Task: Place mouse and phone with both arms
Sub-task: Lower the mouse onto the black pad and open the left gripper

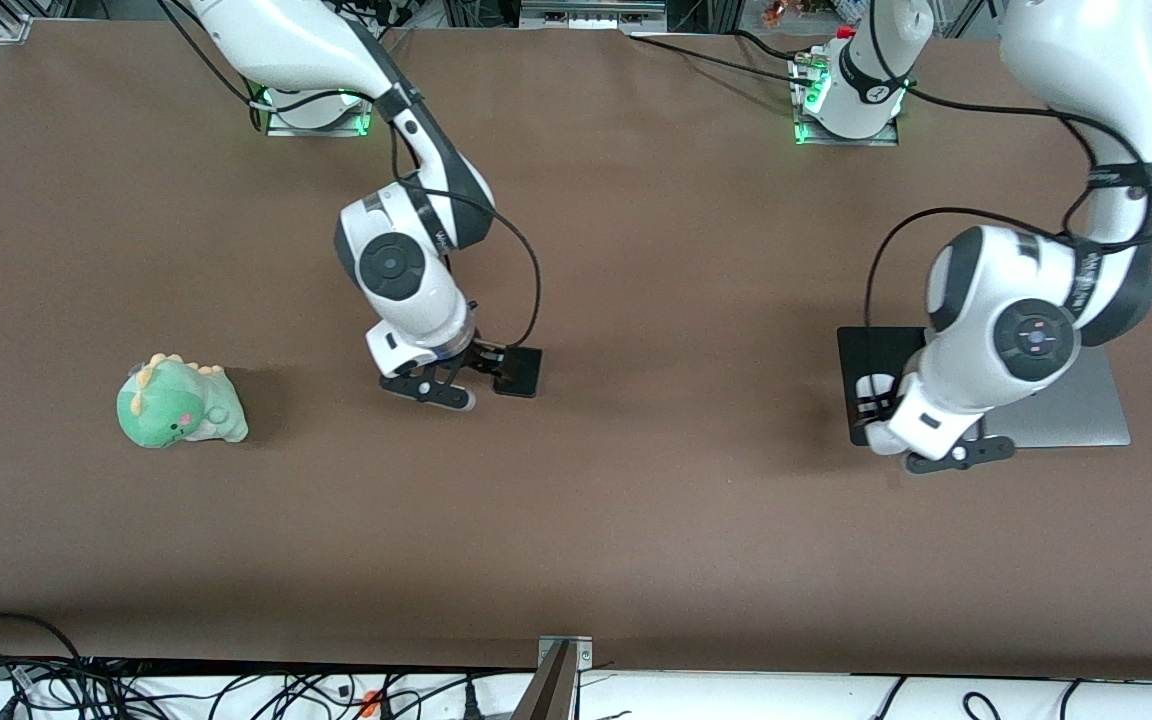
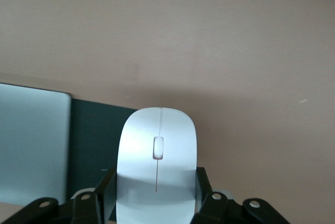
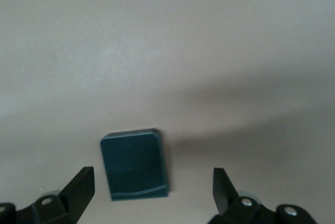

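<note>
The left gripper [image 2: 156, 192] clamps the glossy white oval mouse [image 2: 156, 166] over the black pad [image 1: 868, 352]; the right gripper [image 3: 152, 187] (fingers apart) hovers above the flat black phone [image 3: 135, 165].

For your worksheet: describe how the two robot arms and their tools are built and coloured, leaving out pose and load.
Both arms are glossy white rounded segments with black joint bands and round dark caps. Loose black cables loop along each. The bases glow green. The left tool and right tool are black, with two flat fingers and silver screws.
</note>
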